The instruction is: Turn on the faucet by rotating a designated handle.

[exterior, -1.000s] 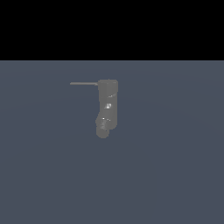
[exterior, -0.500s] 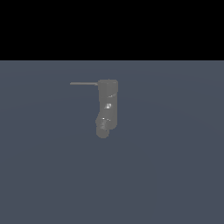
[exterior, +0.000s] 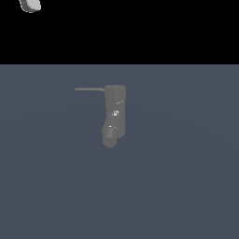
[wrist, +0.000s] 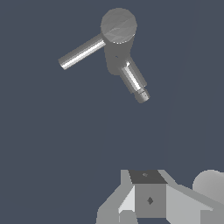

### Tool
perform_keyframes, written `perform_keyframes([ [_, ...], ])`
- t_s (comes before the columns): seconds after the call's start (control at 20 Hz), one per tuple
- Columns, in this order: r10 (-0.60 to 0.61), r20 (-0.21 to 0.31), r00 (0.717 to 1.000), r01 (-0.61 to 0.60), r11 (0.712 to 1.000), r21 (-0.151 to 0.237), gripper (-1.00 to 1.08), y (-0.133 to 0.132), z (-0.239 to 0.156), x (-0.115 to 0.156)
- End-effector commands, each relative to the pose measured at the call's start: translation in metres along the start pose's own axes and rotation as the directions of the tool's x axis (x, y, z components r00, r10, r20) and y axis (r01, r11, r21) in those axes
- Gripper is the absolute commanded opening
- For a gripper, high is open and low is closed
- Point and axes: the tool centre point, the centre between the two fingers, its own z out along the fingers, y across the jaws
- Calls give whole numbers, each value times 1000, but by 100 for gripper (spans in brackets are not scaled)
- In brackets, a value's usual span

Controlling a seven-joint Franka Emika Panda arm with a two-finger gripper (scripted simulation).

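You've got the faucet standing upright on the flat grey-blue floor, mid-scene in the exterior view, well apart from the gripper. Handle sticks out sideways from the faucet's top, level, pointing to the exterior view's left. Spout stub angles off the lower end. In the wrist view you look down on the faucet's round top, with the handle and spout spreading out from it at different angles; all of it sits well ahead of the gripper, nothing touching. Only the grey base blocks of the gripper show at the frame edge, fingertips out of sight, so you can't tell if it's open or closed. Nothing visibly held. In the exterior view just a small white bit of the arm pokes in at the top corner, far above the faucet.
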Motion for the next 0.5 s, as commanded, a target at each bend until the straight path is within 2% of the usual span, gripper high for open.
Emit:
perform_keyframes([
  [0.0, 51, 1, 999, -51, 999, 1, -100, -12, 9, 5],
  [0.45, 223, 1, 975, -223, 975, 0, -100, -49, 40, 27],
])
